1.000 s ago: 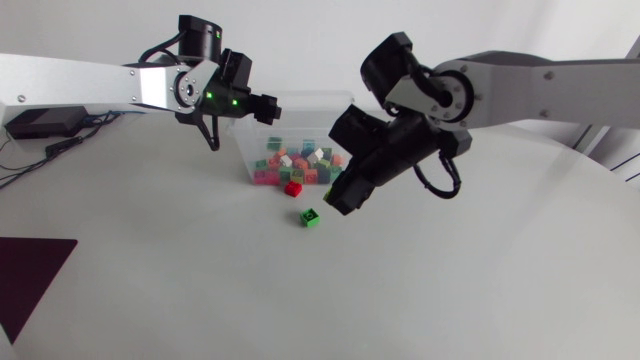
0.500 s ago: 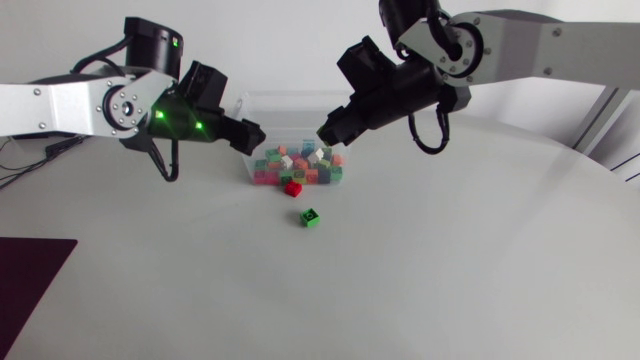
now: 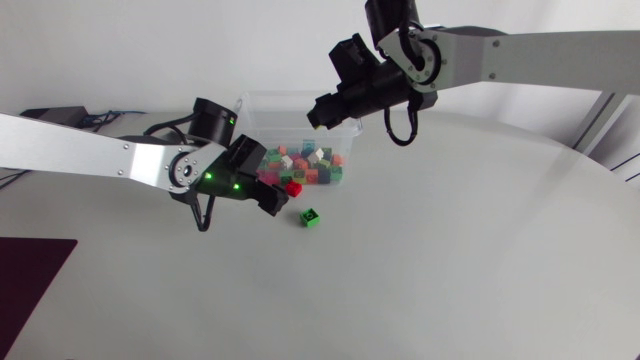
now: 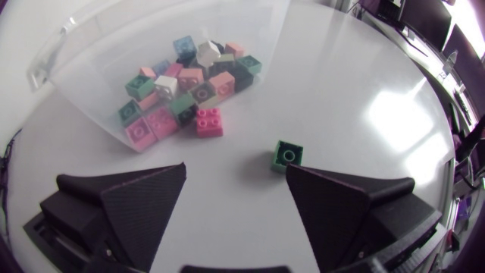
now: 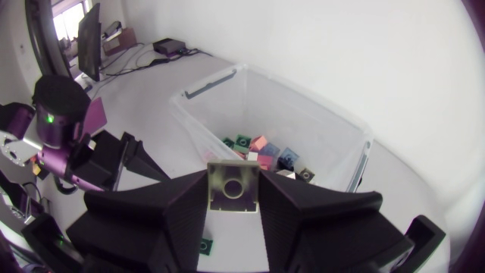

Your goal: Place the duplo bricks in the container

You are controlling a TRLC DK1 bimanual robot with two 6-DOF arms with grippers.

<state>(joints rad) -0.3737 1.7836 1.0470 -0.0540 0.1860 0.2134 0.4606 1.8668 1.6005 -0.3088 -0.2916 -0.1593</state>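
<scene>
My right claw point(image 3: 322, 112) is pinching a pale brick point(image 5: 233, 189) above the container point(image 3: 300, 103); left claw point(image 4: 235, 171) is spread wide in front of it, by a green brick point(image 4: 288, 155).

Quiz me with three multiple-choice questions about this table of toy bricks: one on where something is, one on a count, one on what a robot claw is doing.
1. Where is the small green plastic brick relative to the clear plastic container?
A) inside it
B) outside it, on the white table
C) balanced on its rim

2. How many bricks lie on the table outside the container?
A) none
B) five
C) two

3. What is the black right gripper doing?
A) it is shut on a pale brick
B) it is open and empty
C) it is pressing on the table

Answers:
1 B: the brick sits on the table ahead of the open left gripper.
2 C: only the green brick and a red brick by the container's wall lie outside.
3 A: the right wrist view shows both fingers touching the brick from two sides.
</scene>
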